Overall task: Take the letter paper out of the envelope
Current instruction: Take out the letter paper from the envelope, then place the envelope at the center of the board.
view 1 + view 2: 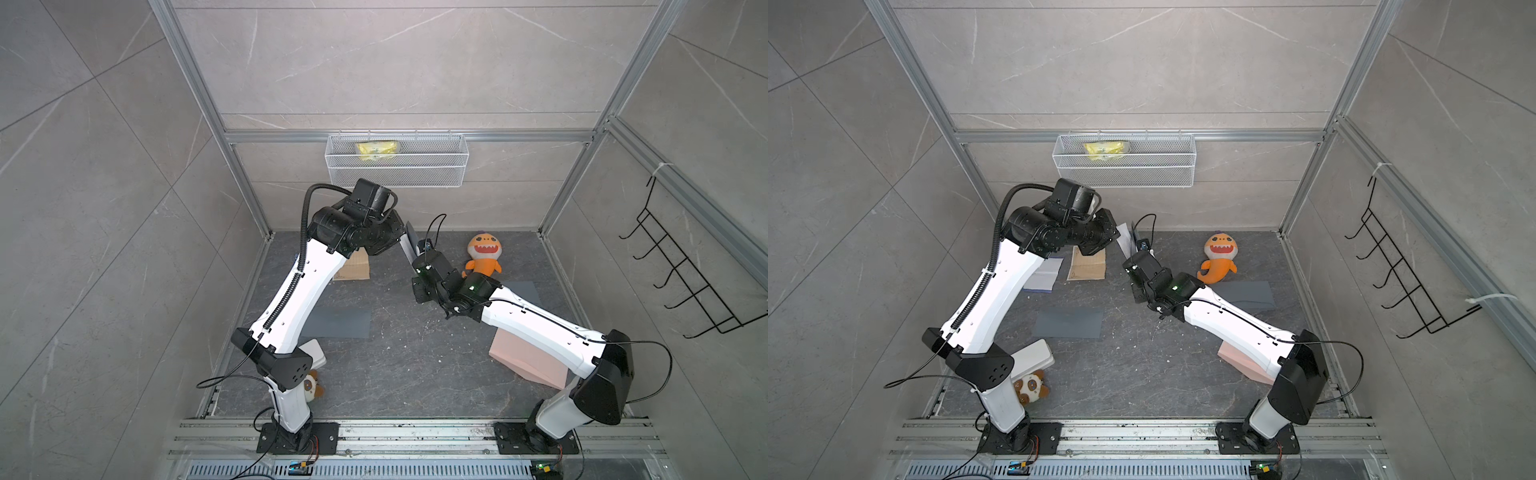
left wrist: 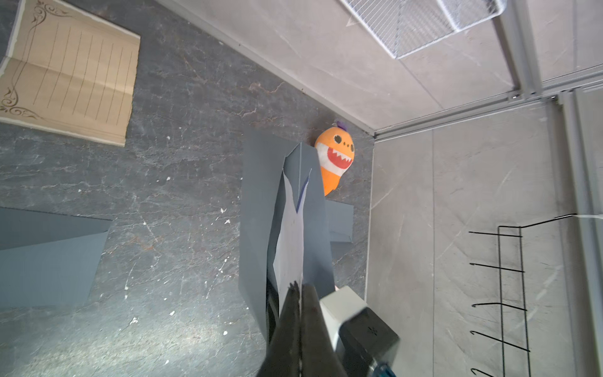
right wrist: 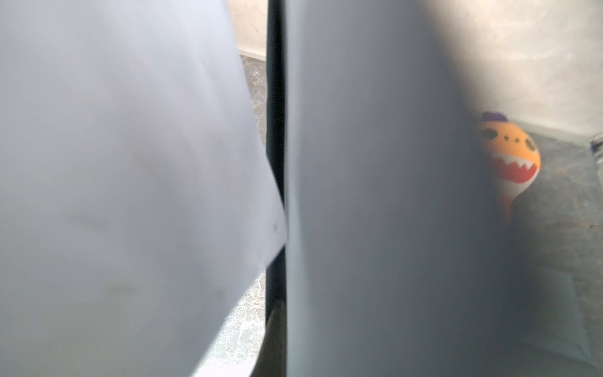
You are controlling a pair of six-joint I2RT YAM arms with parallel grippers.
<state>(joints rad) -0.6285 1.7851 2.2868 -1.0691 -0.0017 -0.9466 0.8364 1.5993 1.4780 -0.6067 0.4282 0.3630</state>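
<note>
Up in the air between the arms, the letter paper (image 2: 290, 248) sticks out of the gray envelope (image 2: 257, 202). The left gripper (image 2: 298, 290) pinches the paper tight. The right gripper (image 1: 415, 253) pinches the envelope. An orange shark toy (image 2: 336, 156) lies behind them.

You have two arms here, the left arm (image 1: 299, 291) and the right arm (image 1: 536, 328). You can count three grey envelopes: the raised envelope (image 2: 257, 228), the floor envelope (image 1: 1068, 323) and the far envelope (image 1: 1246, 295). Sheets come to three as well: the letter paper (image 2: 290, 248) inside the raised one, the tan lined sheet (image 1: 1087, 268) and the pale sheet (image 1: 1042, 276). You get two plush toys, the orange shark (image 1: 1219, 257) and the brown-and-white plush (image 1: 1030, 386). Singles make up your remainder: one pink block (image 1: 1246, 365), one white box (image 1: 1034, 355), one wire basket (image 1: 1163, 166), one yellow packet (image 1: 1105, 150) in it, one black hook rack (image 1: 1405, 274).
</note>
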